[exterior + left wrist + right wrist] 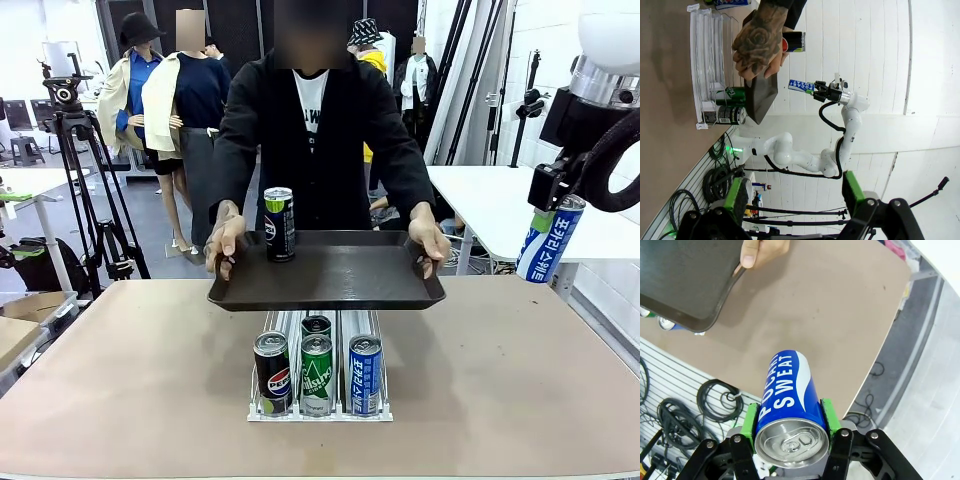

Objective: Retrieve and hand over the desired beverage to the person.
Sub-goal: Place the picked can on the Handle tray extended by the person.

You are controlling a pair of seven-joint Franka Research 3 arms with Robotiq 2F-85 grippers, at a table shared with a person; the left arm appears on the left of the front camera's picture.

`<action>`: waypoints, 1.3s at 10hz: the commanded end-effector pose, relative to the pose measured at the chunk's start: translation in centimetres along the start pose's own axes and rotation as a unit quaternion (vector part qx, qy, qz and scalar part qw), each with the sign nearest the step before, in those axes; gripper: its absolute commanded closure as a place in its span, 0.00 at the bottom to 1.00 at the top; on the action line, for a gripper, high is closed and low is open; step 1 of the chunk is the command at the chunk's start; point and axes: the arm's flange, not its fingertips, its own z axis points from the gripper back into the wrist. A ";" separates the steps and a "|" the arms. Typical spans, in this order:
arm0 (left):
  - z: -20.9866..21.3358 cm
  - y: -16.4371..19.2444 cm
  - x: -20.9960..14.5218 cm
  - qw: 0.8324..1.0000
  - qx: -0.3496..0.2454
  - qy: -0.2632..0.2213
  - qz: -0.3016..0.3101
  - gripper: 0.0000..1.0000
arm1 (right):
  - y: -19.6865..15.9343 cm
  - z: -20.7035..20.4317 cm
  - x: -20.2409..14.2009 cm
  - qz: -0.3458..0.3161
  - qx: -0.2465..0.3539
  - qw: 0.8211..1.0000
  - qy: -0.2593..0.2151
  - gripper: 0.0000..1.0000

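The person point(310, 130), in a black jacket over a white T-shirt, holds a dark tray point(350, 275) level with both hands above the table. A black and green Pepsi can point(279, 224) stands upright on the tray's left part. My right gripper point(548, 222) is shut on a blue Pocari Sweat can point(550, 242), held in the air to the right of the tray. In the right wrist view the Pocari can point(788, 395) sits between the green pads, top towards the camera, the tray point(685, 280) at upper left. My left gripper point(795, 200) is open and holds nothing.
A white can rack point(320, 410) stands on the brown table under the tray, holding a Pepsi can point(272, 372), a green can point(317, 372) and a blue can point(365, 374) at its front. A tripod point(75, 170) stands far left. A white table point(490, 200) is behind on the right.
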 end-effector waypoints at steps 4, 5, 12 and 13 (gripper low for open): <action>0.1 -0.1 -0.1 1.000 0.004 -0.003 -0.001 0.00 | 2.3 1.9 3.2 0.016 0.006 0.999 0.028 1.00; 0.1 -0.1 -0.1 1.000 0.004 -0.003 -0.001 0.00 | 2.9 2.7 4.1 0.018 0.011 0.999 0.037 1.00; 0.1 -0.1 -0.1 1.000 0.004 -0.003 -0.001 0.00 | 6.7 3.2 14.3 0.054 0.049 0.995 0.068 1.00; 0.1 -0.1 -0.1 1.000 0.004 -0.003 -0.001 0.00 | 7.1 2.8 15.9 0.066 0.045 0.995 0.067 1.00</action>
